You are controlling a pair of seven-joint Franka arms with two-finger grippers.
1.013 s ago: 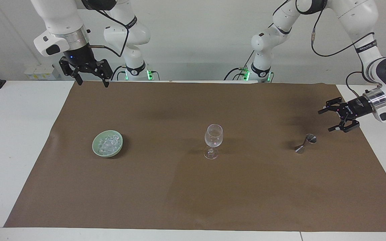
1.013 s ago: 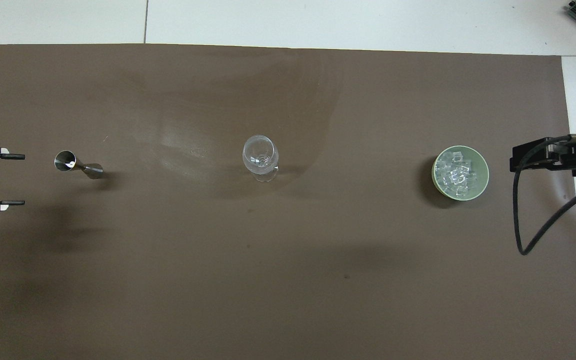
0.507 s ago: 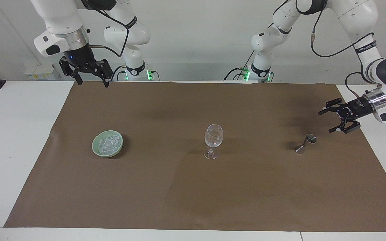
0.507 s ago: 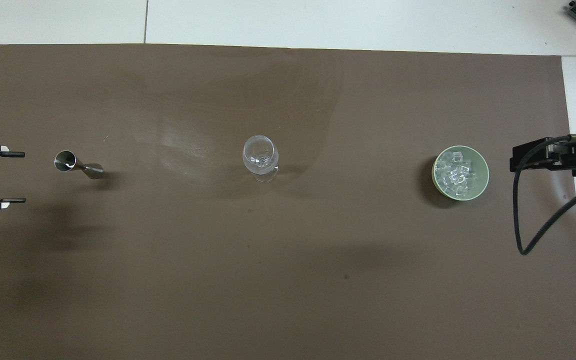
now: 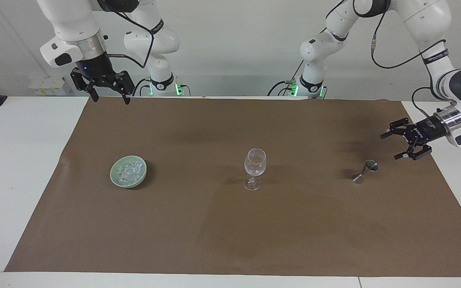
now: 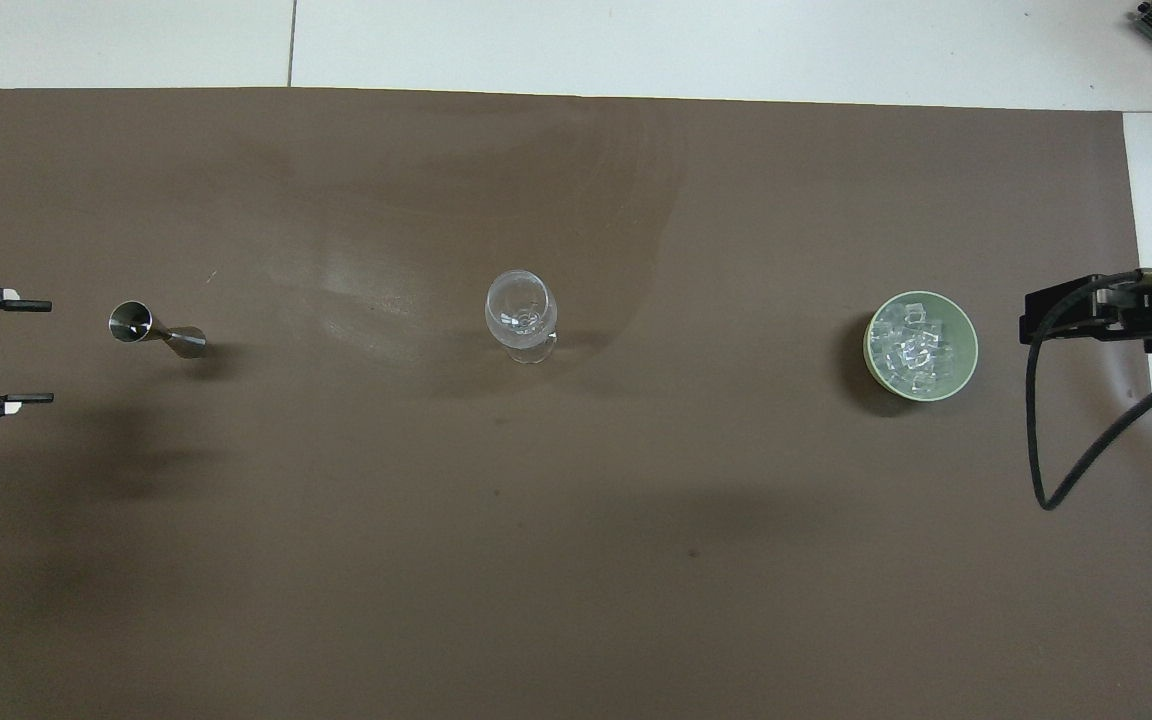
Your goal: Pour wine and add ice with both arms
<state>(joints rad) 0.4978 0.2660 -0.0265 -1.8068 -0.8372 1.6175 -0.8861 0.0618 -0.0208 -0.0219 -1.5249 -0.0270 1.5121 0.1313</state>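
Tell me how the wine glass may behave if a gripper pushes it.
The wine glass would probably tip easily: a wide bowl stands on a thin stem and small foot. It looks empty, so likely light. Being clear glass, it is probably slippery and fragile.

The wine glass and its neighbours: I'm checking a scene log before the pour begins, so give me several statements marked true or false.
1. The wine glass stands upright between the jigger and the green bowl. True.
2. The ice is in the glass. False: it lies in the bowl.
3. The left tool grips the jigger. False: it is open, beside the jigger, apart from it.
4. The right tool is open and holds nothing. True.
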